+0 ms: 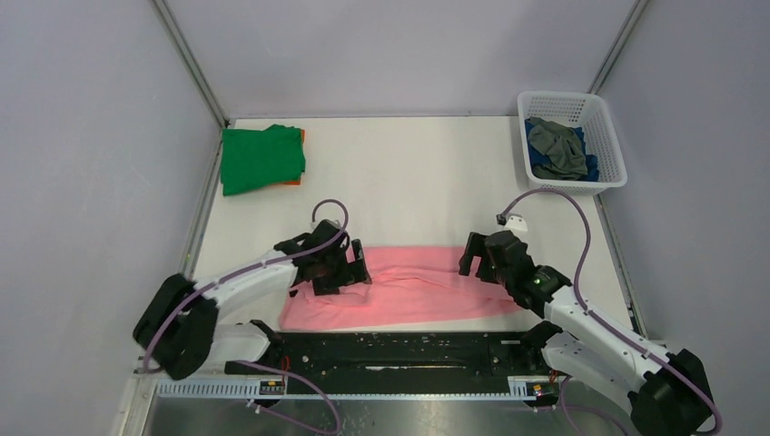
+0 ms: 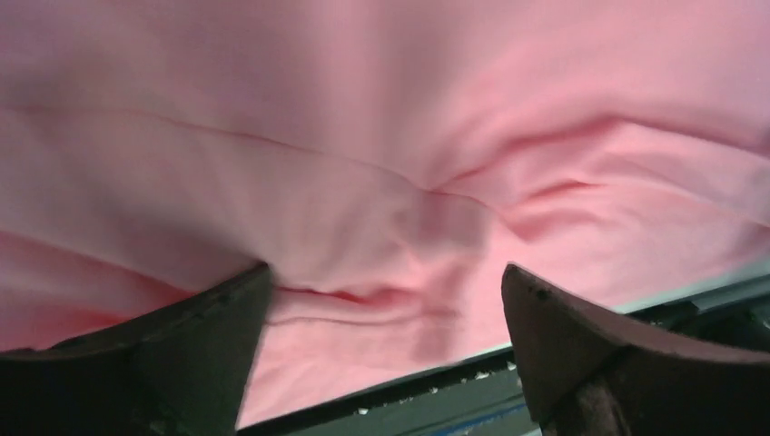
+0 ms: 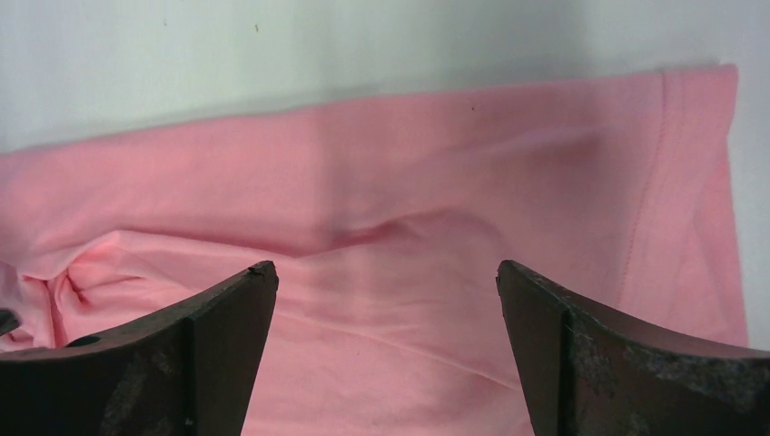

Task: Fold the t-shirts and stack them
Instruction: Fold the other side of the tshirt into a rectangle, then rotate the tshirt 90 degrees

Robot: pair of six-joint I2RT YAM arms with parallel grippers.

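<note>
The worktop (image 1: 409, 173) carries the pink t-shirt (image 1: 418, 286) at 6 o'clock, laid as a long flat band along the near edge, where both arms can reach it. The left gripper (image 2: 386, 282) and right gripper (image 3: 386, 272) hang over its two ends, jaws spread wide and holding nothing — probably poised for the next fold.

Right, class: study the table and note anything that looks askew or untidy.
The pink cloth t-shirt lies as a long band, puckered near the left gripper, its near edge uneven. The green folded t-shirt sits slightly off the orange one beneath. Nothing spilled or damaged.
</note>
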